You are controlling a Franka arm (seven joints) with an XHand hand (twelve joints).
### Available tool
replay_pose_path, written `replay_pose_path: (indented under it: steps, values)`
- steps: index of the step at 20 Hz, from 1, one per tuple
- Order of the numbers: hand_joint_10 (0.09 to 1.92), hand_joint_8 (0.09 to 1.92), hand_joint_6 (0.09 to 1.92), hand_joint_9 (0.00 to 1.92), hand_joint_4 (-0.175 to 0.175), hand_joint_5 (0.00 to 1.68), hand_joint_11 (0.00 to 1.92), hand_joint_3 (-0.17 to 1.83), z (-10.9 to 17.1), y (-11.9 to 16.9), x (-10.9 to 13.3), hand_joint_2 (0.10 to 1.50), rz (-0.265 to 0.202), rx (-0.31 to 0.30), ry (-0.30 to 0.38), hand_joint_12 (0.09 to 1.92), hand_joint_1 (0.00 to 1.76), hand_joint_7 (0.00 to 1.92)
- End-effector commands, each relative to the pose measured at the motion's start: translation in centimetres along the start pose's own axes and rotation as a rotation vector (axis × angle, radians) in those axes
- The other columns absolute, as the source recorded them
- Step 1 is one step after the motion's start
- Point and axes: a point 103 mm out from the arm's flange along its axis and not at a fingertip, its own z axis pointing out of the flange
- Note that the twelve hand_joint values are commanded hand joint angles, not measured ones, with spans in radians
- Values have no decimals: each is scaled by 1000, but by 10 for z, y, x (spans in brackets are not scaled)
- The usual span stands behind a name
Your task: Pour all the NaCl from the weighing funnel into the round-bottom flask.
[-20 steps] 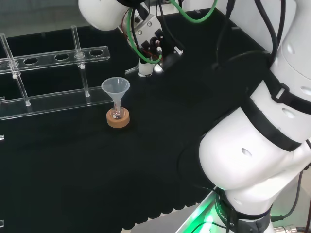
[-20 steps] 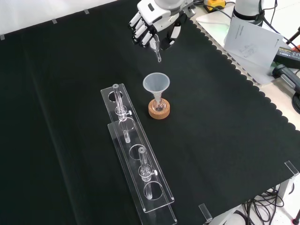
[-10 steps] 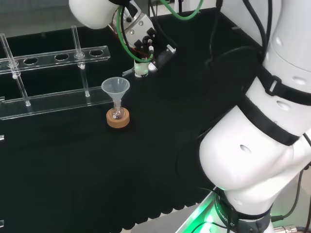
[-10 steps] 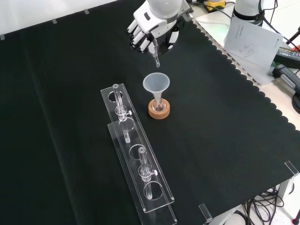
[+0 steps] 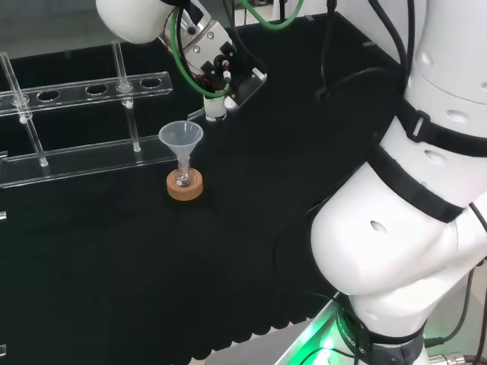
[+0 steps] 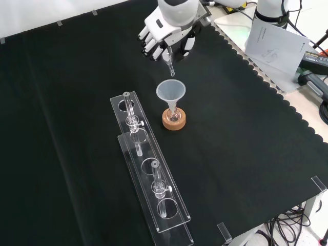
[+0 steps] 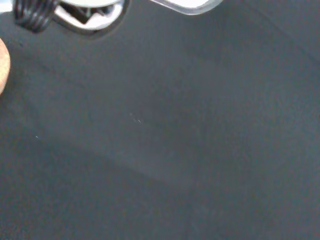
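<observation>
A clear plastic funnel [image 6: 170, 92] [image 5: 181, 137] stands in the neck of a small round-bottom flask [image 6: 173, 116] [image 5: 181, 180] on a cork ring [image 6: 173, 122] [image 5: 185, 190]. The hand [image 6: 165, 29] [image 5: 210, 55] hovers just behind the funnel in the front view, its fingers curled round the clear weighing funnel [image 6: 168, 60] [image 5: 216, 109]. The weighing funnel's thin stem points down, its tip a little above the far rim of the plastic funnel. I cannot make out any powder. In the wrist view an edge of the cork ring [image 7: 2, 65] shows beside a blurred part of the hand [image 7: 90, 12].
A long clear rack [image 6: 148, 174] [image 5: 84, 122] with a few glass tubes lies left of the flask in the front view. Papers [image 6: 274, 41] lie past the cloth's scalloped right edge. The arm's white links [image 5: 411, 228] take up the head view's right.
The hand has carried the weighing funnel leftward in the head view, towards the plastic funnel. In the front view its stem tip now sits closer to the funnel's rim.
</observation>
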Motion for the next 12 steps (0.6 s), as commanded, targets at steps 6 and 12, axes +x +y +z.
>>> replay_pose_path:
  steps: [6, 12]
  values:
    - [448, 690, 922, 896, 175, 1136, 635, 672, -4, 6, 19, 709, -1, 43, -122, 1158, 1077, 581]
    - [446, 690, 922, 896, 175, 1136, 636, 672, -8, 6, 23, 709, 1, 49, -158, 1157, 1077, 581]
